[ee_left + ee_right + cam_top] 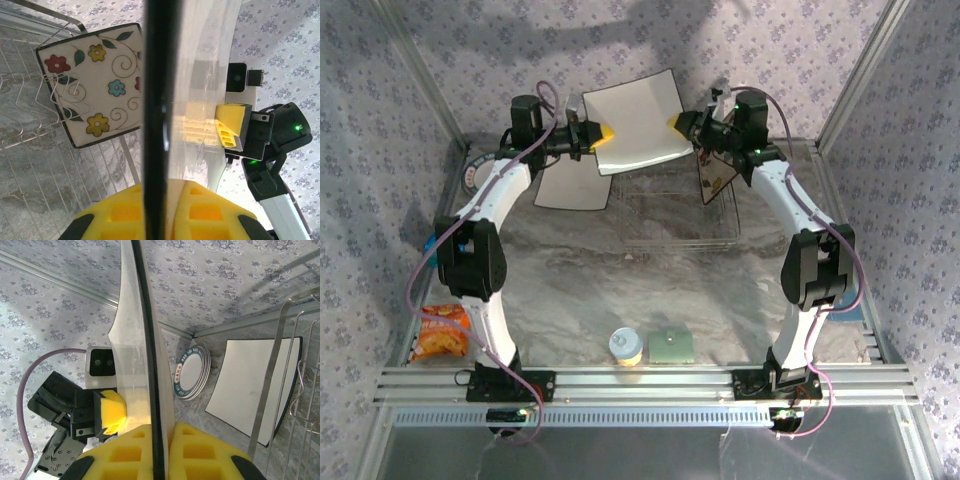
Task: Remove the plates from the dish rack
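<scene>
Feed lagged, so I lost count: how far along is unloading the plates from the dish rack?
Done: the round plates are stacked and one plain square plate sits left of the dish rack. In hand: a square cream plate, pinched by the left gripper and right gripper above the rack. Left: the flower-printed plate stands in the rack.

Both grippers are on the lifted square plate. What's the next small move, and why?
Probably open the right gripper: it and the left gripper both pinch opposite edges of the square cream plate above the dish rack, and a second square plate lies on the left side.
</scene>
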Controlling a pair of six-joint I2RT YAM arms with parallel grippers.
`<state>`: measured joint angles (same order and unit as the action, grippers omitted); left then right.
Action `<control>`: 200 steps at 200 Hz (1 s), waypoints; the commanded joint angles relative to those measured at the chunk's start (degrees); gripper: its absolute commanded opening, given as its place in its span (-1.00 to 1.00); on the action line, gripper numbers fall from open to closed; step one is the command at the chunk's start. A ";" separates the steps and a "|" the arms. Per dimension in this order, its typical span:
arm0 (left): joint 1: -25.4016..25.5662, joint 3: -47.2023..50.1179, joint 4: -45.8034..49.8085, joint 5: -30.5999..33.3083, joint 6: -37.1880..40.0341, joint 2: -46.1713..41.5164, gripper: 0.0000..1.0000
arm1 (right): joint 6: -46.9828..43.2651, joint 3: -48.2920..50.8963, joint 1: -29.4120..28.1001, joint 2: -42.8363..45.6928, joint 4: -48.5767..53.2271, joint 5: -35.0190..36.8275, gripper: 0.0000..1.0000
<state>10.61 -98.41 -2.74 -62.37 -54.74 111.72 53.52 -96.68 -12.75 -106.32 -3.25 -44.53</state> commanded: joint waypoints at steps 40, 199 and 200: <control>1.08 -0.11 -6.08 0.86 2.27 -0.85 -1.00 | -2.12 -5.84 -1.14 0.99 0.71 -0.64 0.43; -1.84 0.19 -9.23 2.55 -0.76 -2.50 -1.00 | -23.09 -20.52 -0.01 0.41 33.87 14.82 0.99; -1.88 0.30 -9.31 2.62 -0.78 -2.53 -1.00 | -23.54 -21.07 -0.05 0.32 34.78 15.13 0.99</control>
<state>10.55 -96.99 -4.78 -59.75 -54.98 111.79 42.02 -108.38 -12.99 -106.54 15.92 -38.28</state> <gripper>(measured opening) 0.090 0.993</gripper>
